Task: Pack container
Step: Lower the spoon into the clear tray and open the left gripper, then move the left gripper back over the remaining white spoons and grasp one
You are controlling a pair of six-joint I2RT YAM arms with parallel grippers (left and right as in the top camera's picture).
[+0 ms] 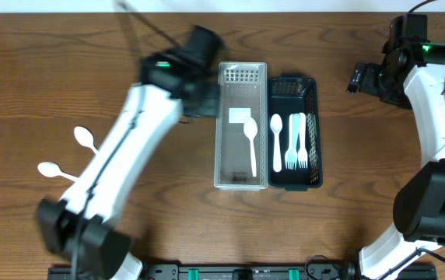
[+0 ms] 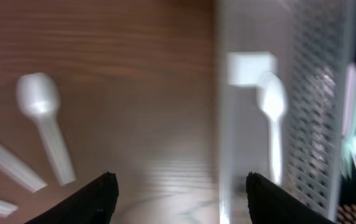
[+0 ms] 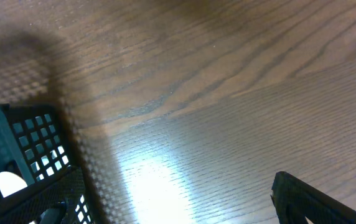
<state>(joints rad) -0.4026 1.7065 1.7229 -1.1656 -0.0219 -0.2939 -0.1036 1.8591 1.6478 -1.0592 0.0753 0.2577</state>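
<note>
The brown wooden worktop [image 1: 36, 62] holds everything. The left arm [image 1: 121, 148] reaches across it. Its claw [image 2: 179, 183] is spread wide with nothing in it, just beside the left wall of the clear tray [image 1: 219, 155]. The right arm [image 1: 431, 101] is off to the right, well apart from the tray. Its claw [image 1: 356, 79] is spread wide. A black basket [image 1: 314, 132] touches the clear tray's right side. 1 white spoon [image 1: 251, 144] lies in the clear tray. A second spoon [image 1: 276, 144] and some forks [image 1: 296, 144] lie in the black basket. 3 loose spoons [image 1: 85, 138] lie on the worktop at the left.
</note>
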